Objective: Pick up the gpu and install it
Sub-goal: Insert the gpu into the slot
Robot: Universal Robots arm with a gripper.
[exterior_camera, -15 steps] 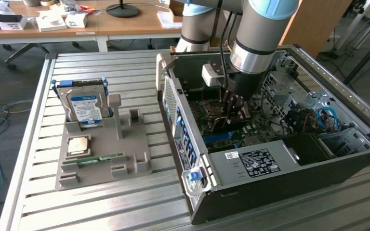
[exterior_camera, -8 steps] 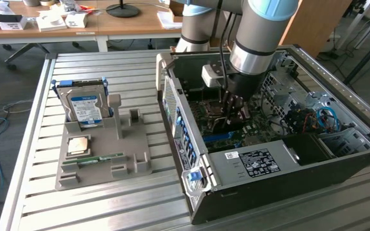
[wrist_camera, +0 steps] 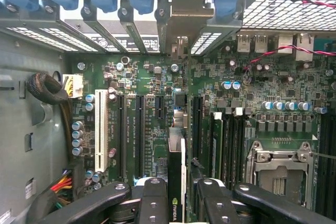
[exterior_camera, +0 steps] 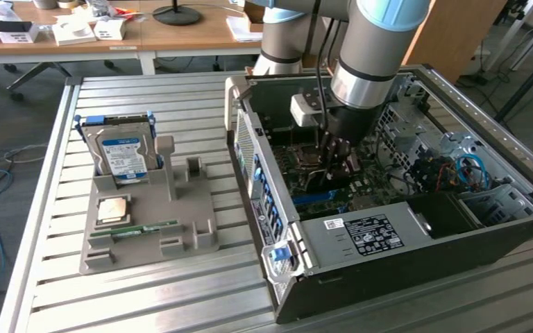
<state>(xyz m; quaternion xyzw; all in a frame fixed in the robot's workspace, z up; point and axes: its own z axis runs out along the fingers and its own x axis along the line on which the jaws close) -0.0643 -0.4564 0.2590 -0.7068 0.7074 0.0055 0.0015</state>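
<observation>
I have the hand (wrist_camera: 178, 205) clamped on the gpu (wrist_camera: 176, 166); its black fingers (wrist_camera: 152, 203) press the card's two faces, and from the wrist I look down on the card's top edge, thin and dark between them.

The arm (exterior_camera: 368, 62) reaches down into the open case (exterior_camera: 415, 229), which stands on the counter (exterior_camera: 155, 298); so the gpu hangs inside the case, straight below the hand, with nothing to reach for sideways.

What matters, as I judge it, is how the card lies against the white slot (wrist_camera: 104, 129); its long axis runs parallel to that slot. It sits across the two black slots (wrist_camera: 122, 135) from the white slot, on the side away from the cables. The bracket (wrist_camera: 185, 19) end points the same way as the white slot's end nearest the case's rear openings, and the bracket stands well short of those openings.

The card looks lined up over a slot of its own, parallel to the white slot; whether its lower edge already touches that slot I cannot tell, since the card hides it; any twist away from the white slot's line would, I think, put edge and bracket out together.
</observation>
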